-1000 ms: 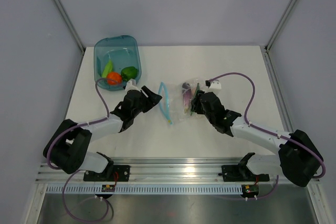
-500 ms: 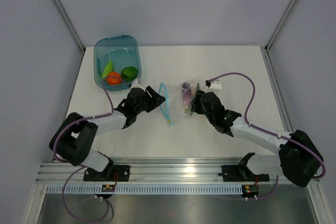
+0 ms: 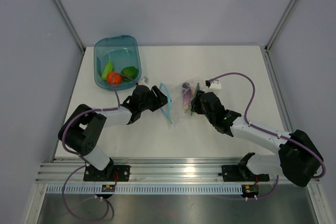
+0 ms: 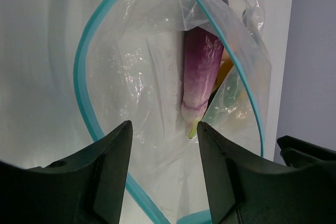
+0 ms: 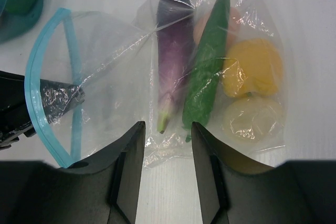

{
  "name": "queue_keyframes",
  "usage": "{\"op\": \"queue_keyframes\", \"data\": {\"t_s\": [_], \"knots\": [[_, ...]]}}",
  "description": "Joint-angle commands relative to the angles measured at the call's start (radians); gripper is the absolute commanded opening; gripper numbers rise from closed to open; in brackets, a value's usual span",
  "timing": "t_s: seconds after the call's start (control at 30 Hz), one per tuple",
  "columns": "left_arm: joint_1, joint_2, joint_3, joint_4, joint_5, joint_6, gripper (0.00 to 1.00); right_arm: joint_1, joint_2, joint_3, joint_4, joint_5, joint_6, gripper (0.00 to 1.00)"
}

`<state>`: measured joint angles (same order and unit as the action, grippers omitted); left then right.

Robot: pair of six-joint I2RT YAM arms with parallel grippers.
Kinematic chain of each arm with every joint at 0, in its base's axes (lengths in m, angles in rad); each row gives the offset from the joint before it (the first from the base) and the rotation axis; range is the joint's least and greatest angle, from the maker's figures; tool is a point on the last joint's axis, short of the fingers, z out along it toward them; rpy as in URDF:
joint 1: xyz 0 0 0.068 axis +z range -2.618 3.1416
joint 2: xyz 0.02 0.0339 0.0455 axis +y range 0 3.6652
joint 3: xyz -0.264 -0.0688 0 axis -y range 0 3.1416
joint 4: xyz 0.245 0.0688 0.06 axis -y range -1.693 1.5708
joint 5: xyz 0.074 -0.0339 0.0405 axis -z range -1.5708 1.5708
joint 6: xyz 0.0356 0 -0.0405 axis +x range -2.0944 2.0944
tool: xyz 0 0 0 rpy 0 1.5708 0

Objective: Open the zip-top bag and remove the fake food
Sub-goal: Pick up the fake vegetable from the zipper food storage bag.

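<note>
Bag (image 3: 179,103) lies mid-way along the bench (image 3: 231,66), mouth gaping left. Left gripper (image 4: 163,129) sits at that mouth, parted and empty. Right gripper (image 5: 165,127), also parted and empty, is over the bag's right end. Recommend: enter low and level, pinch the eggplant (image 4: 202,72) stem.

The left arm (image 3: 111,117) lies low, folded back at the elbow, with its forearm pointing right toward the table's middle. The left gripper (image 3: 160,98) has its two fingers spread well apart. The right arm (image 3: 257,132) reaches up and left from its base, and the right gripper (image 3: 192,103) faces the left one, near it but not touching, its fingers also parted.
</note>
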<state>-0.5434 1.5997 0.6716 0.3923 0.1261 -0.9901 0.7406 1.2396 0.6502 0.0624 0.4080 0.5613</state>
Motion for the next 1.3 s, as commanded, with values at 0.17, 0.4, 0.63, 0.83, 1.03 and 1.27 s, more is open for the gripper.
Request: {"op": "queue_keyframes", "data": {"t_s": [0.17,0.4,0.63,0.83,1.03,1.27], "knots": [[-0.029,0.022,0.052,0.037,0.03,0.041,0.55,-0.003,0.024,0.022,0.001,0.018,-0.008,0.47],[-0.032,0.028,0.06,0.017,0.003,0.056,0.54,-0.001,0.031,0.022,-0.001,0.022,-0.011,0.47],[-0.033,0.045,0.045,0.026,-0.054,0.057,0.53,-0.01,0.078,0.06,-0.001,0.025,-0.011,0.46],[-0.036,0.106,0.066,0.025,-0.054,0.071,0.52,-0.072,0.173,0.153,-0.019,-0.067,0.012,0.45],[-0.041,0.155,0.094,0.017,-0.06,0.087,0.49,-0.099,0.311,0.293,-0.058,-0.104,0.008,0.45],[-0.041,0.16,0.102,0.062,-0.08,0.128,0.5,-0.141,0.457,0.433,-0.119,-0.083,-0.018,0.44]]}}
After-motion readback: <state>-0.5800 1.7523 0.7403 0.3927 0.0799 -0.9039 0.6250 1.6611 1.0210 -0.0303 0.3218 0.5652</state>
